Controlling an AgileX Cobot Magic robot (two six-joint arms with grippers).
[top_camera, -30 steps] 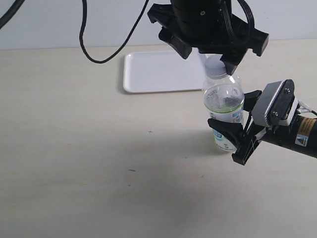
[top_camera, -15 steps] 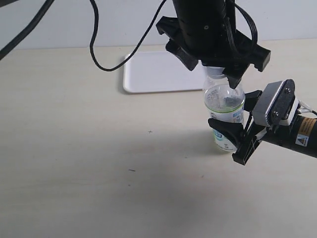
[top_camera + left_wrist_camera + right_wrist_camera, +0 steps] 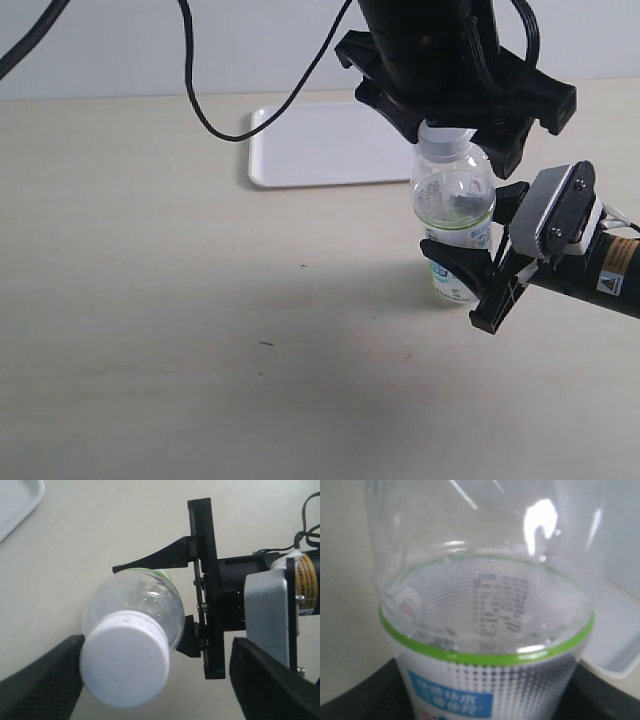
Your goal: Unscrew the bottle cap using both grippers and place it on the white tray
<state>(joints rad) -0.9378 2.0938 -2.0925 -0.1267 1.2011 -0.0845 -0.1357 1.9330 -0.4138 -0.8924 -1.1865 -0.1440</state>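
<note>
The clear bottle [image 3: 452, 205] stands upright on the table, with its white bottle cap [image 3: 441, 141] still on the neck. My right gripper [image 3: 480, 235], the one with the grey-white block, is shut on the labelled body [image 3: 485, 630]; black fingers [image 3: 360, 695] flank it. My bulky left gripper [image 3: 455, 142] hangs over the cap and stands open. In the left wrist view the cap [image 3: 125, 665] lies against one black pad [image 3: 45, 680], far from the other [image 3: 272, 680]. The white tray [image 3: 320, 145] lies behind the bottle.
Black cables [image 3: 215, 125] hang from the left arm over the table and the tray's left end. The tray's corner [image 3: 15, 500] shows in the left wrist view. The right arm's body [image 3: 610, 270] reaches in from the right edge.
My left gripper has moved right and slightly down, so its open fingers now straddle the cap. The right gripper and the bottle have stayed still.
</note>
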